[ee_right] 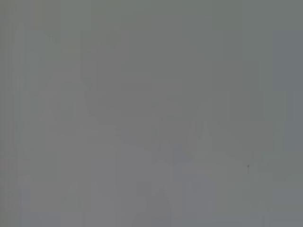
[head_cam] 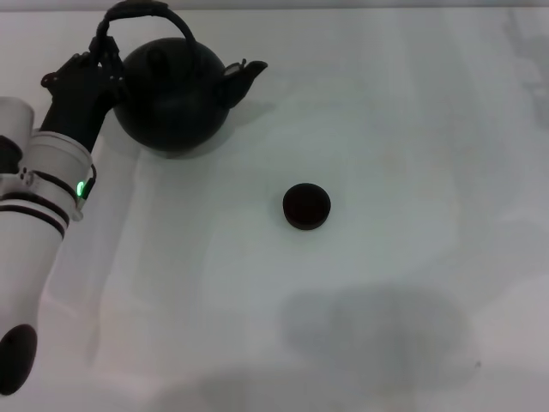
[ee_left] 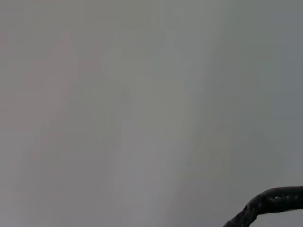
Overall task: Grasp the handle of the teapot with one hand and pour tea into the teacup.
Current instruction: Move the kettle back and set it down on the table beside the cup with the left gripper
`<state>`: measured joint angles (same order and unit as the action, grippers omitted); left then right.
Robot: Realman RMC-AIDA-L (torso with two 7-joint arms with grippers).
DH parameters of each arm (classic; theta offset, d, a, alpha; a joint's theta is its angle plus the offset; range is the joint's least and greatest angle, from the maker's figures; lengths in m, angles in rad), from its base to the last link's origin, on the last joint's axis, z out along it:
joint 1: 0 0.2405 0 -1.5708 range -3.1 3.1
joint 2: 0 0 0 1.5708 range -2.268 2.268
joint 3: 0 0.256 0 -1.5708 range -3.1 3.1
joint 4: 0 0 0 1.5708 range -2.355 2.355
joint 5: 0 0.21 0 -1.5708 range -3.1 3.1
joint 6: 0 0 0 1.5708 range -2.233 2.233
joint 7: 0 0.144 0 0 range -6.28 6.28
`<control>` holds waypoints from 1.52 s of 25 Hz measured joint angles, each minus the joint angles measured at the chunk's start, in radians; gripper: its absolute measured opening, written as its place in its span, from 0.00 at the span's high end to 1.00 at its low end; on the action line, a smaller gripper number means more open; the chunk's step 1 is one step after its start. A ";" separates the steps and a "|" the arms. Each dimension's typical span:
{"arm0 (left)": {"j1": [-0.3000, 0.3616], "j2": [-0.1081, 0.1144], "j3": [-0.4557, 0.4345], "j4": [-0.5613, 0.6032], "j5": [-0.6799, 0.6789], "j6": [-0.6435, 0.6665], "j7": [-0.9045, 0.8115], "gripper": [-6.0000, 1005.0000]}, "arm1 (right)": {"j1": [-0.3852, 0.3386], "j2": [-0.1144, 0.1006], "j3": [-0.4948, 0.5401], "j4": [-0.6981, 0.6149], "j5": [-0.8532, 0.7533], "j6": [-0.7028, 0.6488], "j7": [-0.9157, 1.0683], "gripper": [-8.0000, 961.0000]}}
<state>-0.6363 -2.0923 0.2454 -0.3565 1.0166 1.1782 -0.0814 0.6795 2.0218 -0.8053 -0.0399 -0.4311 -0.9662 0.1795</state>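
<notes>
Nearest in the head view, a broad soft shadow (head_cam: 377, 330) is cast across the white tabletop (head_cam: 412, 129), and the white forearm (head_cam: 34, 232) of the left arm is seen rising from the lower left edge, marked by black bands and a small green light (head_cam: 80, 189). Farther in, roughly at the middle of the tabletop, the teacup (head_cam: 306, 207) is set by itself, well apart from the teapot and with nothing standing between the two. At the far left, the teapot (head_cam: 174, 93) is seen upright on the tabletop, its short spout (head_cam: 243, 75) turned toward the right side, above and to the left of the teacup. The left claw (head_cam: 105, 58) is placed at the left end of the handle (head_cam: 146, 15), just beside the pot's body; its dark fingers are seen against the handle, but whether they are clamped on it or merely apart around it cannot be told. In the left wrist view only a short dark curved piece of the handle (ee_left: 270, 203) is shown against the pale surface. The right claw is not seen in any view, and only bare pale surface is shown by the right wrist view.
</notes>
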 joint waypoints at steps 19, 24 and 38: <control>0.002 0.000 0.001 0.002 0.063 -0.013 0.002 0.86 | -0.008 0.003 0.000 -0.002 0.000 -0.001 0.001 0.12; 0.004 0.000 0.002 0.009 0.104 -0.005 0.002 0.84 | -0.013 0.003 0.000 -0.002 0.000 -0.003 0.003 0.12; 0.043 0.000 0.001 0.025 0.119 0.045 0.002 0.57 | -0.014 0.003 0.000 -0.001 0.000 -0.008 0.004 0.12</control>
<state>-0.5933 -2.0922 0.2465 -0.3312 1.1352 1.2230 -0.0798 0.6654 2.0249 -0.8054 -0.0413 -0.4311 -0.9744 0.1839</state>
